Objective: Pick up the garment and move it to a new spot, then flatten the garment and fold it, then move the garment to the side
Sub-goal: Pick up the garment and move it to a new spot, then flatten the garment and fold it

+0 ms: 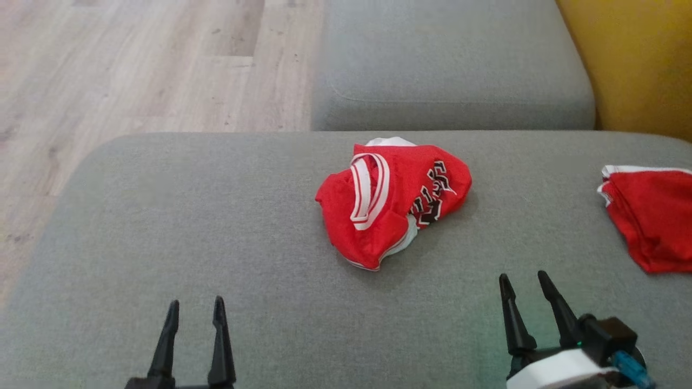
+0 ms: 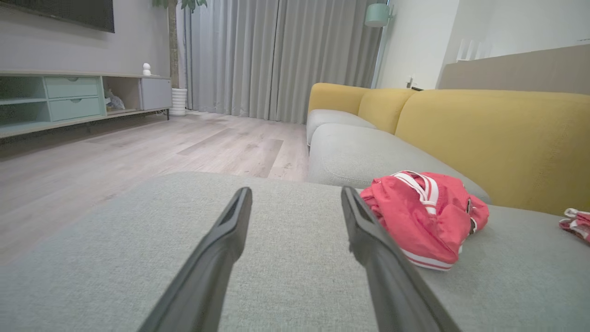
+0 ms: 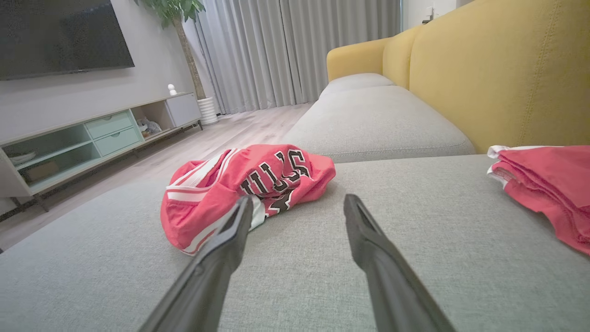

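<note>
The garment (image 1: 392, 201) is a red jersey with white trim and black lettering, lying crumpled in a heap near the middle of the grey sofa seat (image 1: 216, 227). It appears in the left wrist view (image 2: 426, 221) to the right of my fingers, and in the right wrist view (image 3: 239, 191) just beyond and left of my fingers. My left gripper (image 1: 195, 308) is open at the lower left, well short of the garment. My right gripper (image 1: 524, 283) is open at the lower right, a short way from the heap. Neither holds anything.
A second red garment (image 1: 649, 213) lies at the right edge of the seat. Another grey cushion (image 1: 448, 65) lies beyond, with the yellow backrest (image 1: 632, 59) on the right. Wooden floor (image 1: 124, 70) lies to the left, past the seat's edge. A TV cabinet (image 2: 73, 99) stands across the room.
</note>
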### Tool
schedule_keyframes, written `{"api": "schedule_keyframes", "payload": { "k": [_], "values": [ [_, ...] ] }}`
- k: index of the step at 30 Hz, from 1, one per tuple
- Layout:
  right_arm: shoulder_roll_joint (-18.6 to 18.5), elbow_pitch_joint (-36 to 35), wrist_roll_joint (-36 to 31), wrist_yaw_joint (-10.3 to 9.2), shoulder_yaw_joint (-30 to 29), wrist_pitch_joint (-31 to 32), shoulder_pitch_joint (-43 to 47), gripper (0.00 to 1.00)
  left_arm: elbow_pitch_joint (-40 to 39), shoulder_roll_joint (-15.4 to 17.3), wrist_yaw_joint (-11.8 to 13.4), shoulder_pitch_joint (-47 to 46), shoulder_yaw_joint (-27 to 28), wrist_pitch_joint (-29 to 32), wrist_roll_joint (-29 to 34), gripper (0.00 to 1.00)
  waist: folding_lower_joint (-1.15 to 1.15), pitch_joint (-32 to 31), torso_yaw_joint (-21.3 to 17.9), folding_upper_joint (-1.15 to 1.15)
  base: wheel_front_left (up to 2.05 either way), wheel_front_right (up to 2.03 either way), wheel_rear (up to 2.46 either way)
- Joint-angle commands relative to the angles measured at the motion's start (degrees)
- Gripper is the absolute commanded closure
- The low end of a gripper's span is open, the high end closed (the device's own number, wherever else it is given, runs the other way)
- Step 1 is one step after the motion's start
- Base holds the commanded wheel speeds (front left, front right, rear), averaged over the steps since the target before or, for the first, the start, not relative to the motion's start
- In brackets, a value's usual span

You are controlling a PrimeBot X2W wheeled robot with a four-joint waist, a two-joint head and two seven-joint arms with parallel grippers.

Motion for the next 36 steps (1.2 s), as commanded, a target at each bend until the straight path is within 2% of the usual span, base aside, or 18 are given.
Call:
{"api": "schedule_keyframes", "payload": {
  "k": [1,9,36],
  "values": [
    [-0.2,-2.2,0.2,-0.04,1.1,-0.2,-1.8,0.00,-2.0,-0.4,0.1,-2.2,1.4,-0.6,1.2,0.00,0.02,-0.8,0.8,0.00,0.00,0.00,0.00],
    [-0.2,-2.6,-0.2,-0.04,1.4,-0.2,-0.9,0.00,-1.4,-0.5,1.0,-1.4,1.6,-0.6,1.9,0.00,0.02,-0.7,0.3,0.00,0.00,0.00,0.00],
    [-0.2,-2.9,0.6,-0.04,1.5,-0.2,-0.8,0.00,1.0,-0.5,1.1,-3.9,1.7,-0.6,3.2,0.00,0.02,0.6,-4.1,0.00,0.00,0.00,0.00]
  ]
}}
